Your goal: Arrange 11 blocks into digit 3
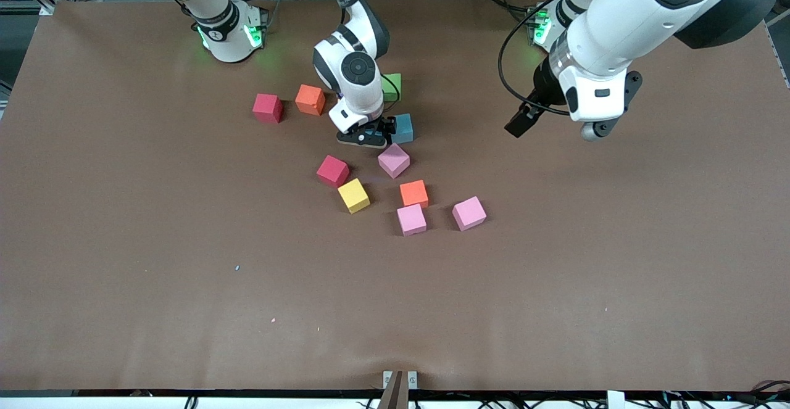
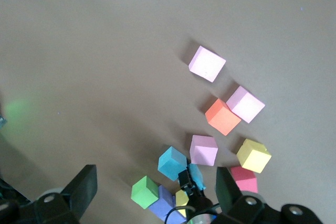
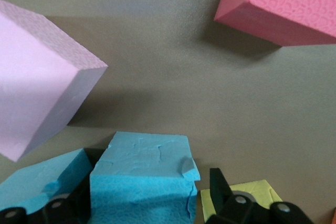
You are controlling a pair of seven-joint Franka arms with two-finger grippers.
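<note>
My right gripper (image 1: pixel 364 136) is down on the table with its fingers on either side of a blue block (image 3: pixel 142 182). The jaws are open, with a thin gap showing at one finger. A second blue block (image 1: pixel 402 128) sits right beside it, and a green block (image 1: pixel 391 87) and a purple one (image 2: pixel 165 203) lie close to the right arm's base. Red (image 1: pixel 332 170), yellow (image 1: pixel 353 195), pink (image 1: pixel 394 160) and orange (image 1: pixel 413 194) blocks lie scattered nearer the front camera. My left gripper (image 1: pixel 523 120) hangs open and empty in the air, toward the left arm's end.
A red block (image 1: pixel 267 108) and an orange block (image 1: pixel 310 99) sit apart, toward the right arm's end. Two more pink blocks (image 1: pixel 411 219) (image 1: pixel 469 213) are the nearest to the front camera. Bare brown tabletop (image 1: pixel 185 261) surrounds the cluster.
</note>
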